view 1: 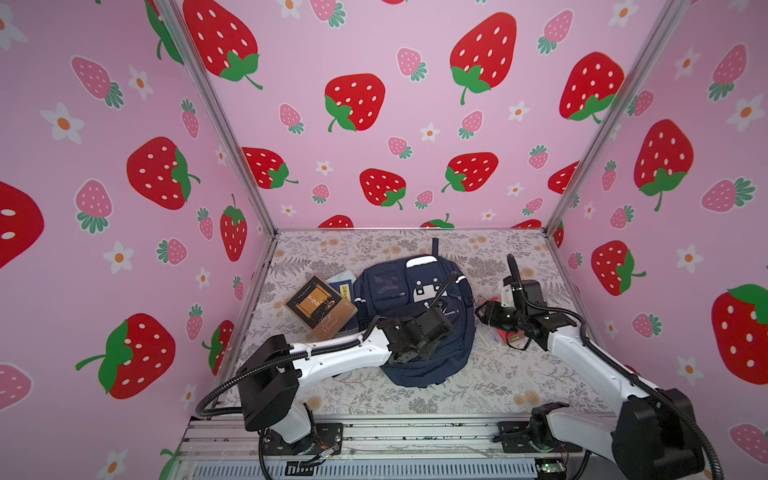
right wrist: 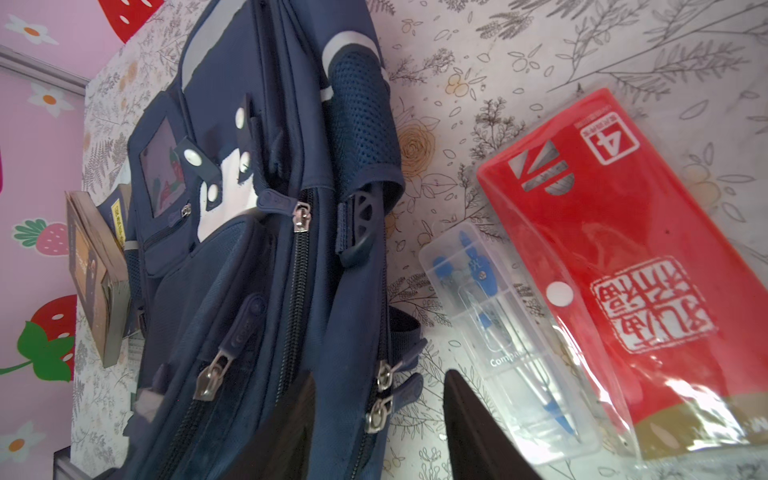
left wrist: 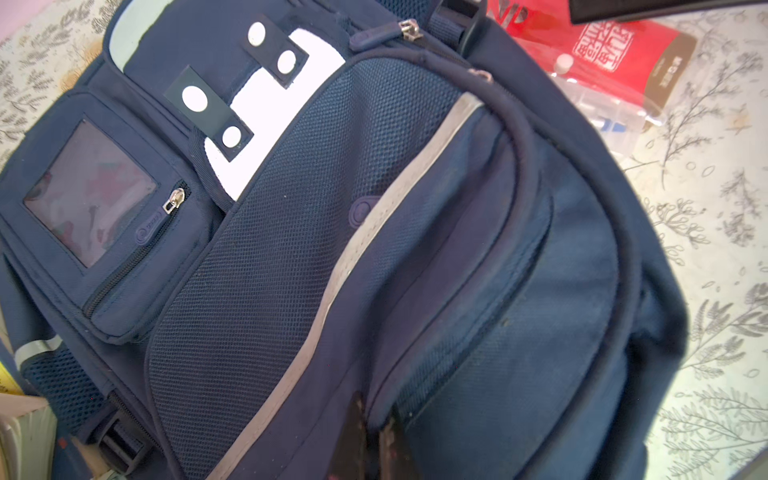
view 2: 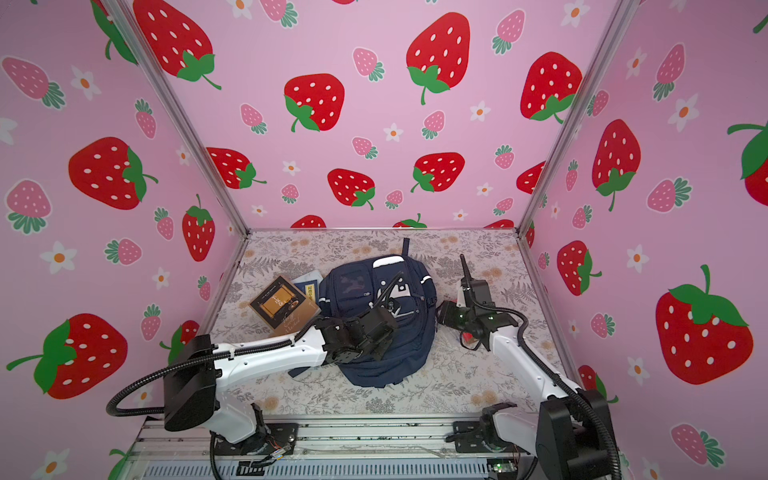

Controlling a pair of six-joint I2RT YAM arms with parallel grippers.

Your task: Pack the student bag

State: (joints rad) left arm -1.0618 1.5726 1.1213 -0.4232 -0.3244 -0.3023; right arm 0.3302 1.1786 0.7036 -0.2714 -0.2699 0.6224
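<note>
The student bag (view 1: 386, 286) (view 2: 353, 286), navy with silver stripes and a white patch, lies flat on its back in the middle of the floral table. My left gripper (view 1: 441, 308) (view 2: 390, 308) is over its front. In the left wrist view that gripper (left wrist: 376, 436) is shut, pinching a raised fold of the bag's front pocket (left wrist: 478, 291). My right gripper (view 1: 478, 311) (view 2: 441, 311) is at the bag's right side. There the gripper (right wrist: 380, 374) is open and straddles the bag's side edge with two zip pulls (right wrist: 384, 390); one finger lies over the bag (right wrist: 232, 291), the other over bare table.
A brown book (view 1: 320, 307) on a blue booklet (view 1: 343, 282) lies against the bag's left side. To the right of the bag lie a red pouch (right wrist: 602, 249) (left wrist: 602, 54) and a clear compass case (right wrist: 498, 332). Pink strawberry walls enclose the table.
</note>
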